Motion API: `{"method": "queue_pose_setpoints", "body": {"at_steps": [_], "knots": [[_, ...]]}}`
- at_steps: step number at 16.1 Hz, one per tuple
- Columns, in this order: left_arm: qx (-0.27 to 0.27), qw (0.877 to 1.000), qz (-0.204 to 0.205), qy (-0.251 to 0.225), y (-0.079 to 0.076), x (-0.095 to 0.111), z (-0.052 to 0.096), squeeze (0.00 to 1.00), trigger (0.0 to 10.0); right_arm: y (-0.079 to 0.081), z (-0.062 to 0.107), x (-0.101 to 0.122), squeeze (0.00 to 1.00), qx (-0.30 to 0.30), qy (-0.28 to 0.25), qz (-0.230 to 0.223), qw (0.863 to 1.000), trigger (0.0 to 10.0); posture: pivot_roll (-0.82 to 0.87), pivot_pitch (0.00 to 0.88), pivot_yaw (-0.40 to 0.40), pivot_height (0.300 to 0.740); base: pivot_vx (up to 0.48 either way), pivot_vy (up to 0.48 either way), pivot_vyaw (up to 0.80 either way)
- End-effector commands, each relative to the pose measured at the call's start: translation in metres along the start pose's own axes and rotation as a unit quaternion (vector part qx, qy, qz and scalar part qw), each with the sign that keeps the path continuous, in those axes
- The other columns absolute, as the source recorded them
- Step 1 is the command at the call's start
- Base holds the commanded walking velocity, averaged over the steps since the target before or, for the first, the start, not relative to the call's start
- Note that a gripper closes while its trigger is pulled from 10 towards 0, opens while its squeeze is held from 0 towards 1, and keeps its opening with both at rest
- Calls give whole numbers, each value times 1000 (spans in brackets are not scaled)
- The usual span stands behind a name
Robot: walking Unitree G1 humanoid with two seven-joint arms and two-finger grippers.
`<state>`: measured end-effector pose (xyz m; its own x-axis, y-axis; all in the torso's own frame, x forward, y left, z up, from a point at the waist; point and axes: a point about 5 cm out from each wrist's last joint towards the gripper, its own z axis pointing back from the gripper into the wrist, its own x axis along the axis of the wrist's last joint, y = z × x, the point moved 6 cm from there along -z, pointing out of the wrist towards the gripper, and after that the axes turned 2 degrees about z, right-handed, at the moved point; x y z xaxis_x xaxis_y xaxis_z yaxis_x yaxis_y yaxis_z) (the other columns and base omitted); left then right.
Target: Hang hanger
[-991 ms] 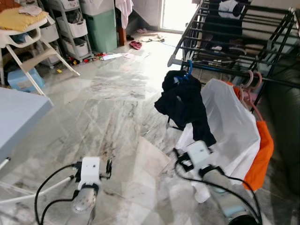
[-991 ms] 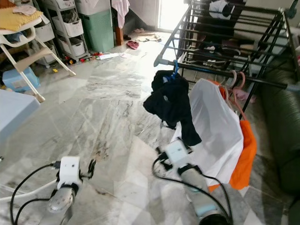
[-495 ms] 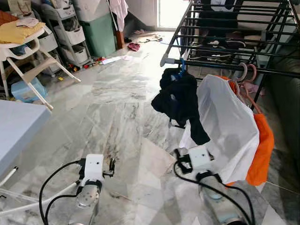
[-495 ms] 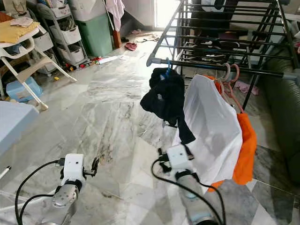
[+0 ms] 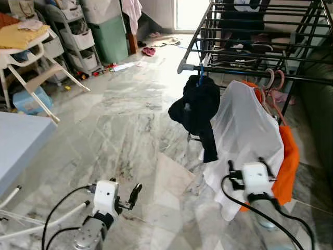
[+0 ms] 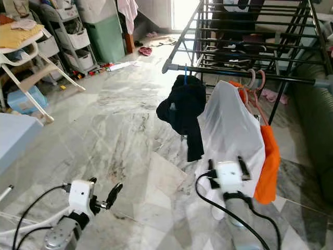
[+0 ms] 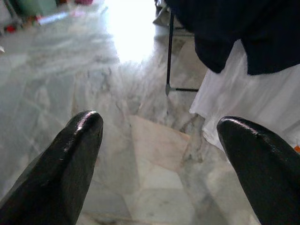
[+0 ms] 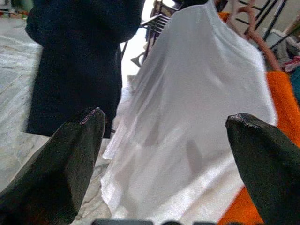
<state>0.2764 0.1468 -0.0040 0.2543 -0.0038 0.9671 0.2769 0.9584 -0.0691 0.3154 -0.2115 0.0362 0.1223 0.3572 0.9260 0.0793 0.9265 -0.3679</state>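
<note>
Change since earlier frame: the right gripper (image 5: 248, 165) has drawn back from beneath the dark garment (image 5: 199, 107) and now sits further to the robot's right, in front of the white garment (image 5: 244, 130); the dark garment hangs straighter than before.
Hanger: blue hanger (image 5: 200, 73), its hook over the front rail of the drying rack (image 5: 260, 75), at the rail's left end; it carries the dark garment.
Task standing: judged done or nearly so, since the hanger bears on the rail with nothing gripping it.
Handling: judged light and stiff at the hook, with a soft, limp load that would swing when nudged; best taken at the hook's neck or the shoulder bar, not by the cloth.
Neighbours: white garment just beside it on a pink hanger (image 5: 271, 86); orange garment (image 5: 289, 161) behind that.
Right gripper: fingers spread wide, empty, pointed at the white cloth.
Left gripper (image 5: 127, 197): low over the floor, fingers wide apart in the left wrist view, holding nothing.
Surface: polished grey marble floor (image 5: 130, 120), likely slippery.
Room: high chair (image 5: 31, 49), plastic drawer units (image 5: 78, 31) and scattered small items at the far side; pale blue table edge (image 5: 21, 135) at left.
</note>
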Motion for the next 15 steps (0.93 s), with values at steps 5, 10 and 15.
{"method": "queue_pose_setpoints", "body": {"at_steps": [5,10,15], "knots": [[-44,999,25,-15,-5,21,-22,0,10000,-8,12,-4,0,-43,22,-26,999,10000,-249,0,155,740,65,0,181],[-97,995,22,-13,-27,27,-38,0,10000,-15,12,0,0,-63,22,-29,997,10000,-274,0,178,740,392,0,0],[-109,994,22,-11,-33,27,-39,0,10000,-18,11,0,0,-68,24,-26,997,10000,-272,0,177,740,386,0,0]]}}
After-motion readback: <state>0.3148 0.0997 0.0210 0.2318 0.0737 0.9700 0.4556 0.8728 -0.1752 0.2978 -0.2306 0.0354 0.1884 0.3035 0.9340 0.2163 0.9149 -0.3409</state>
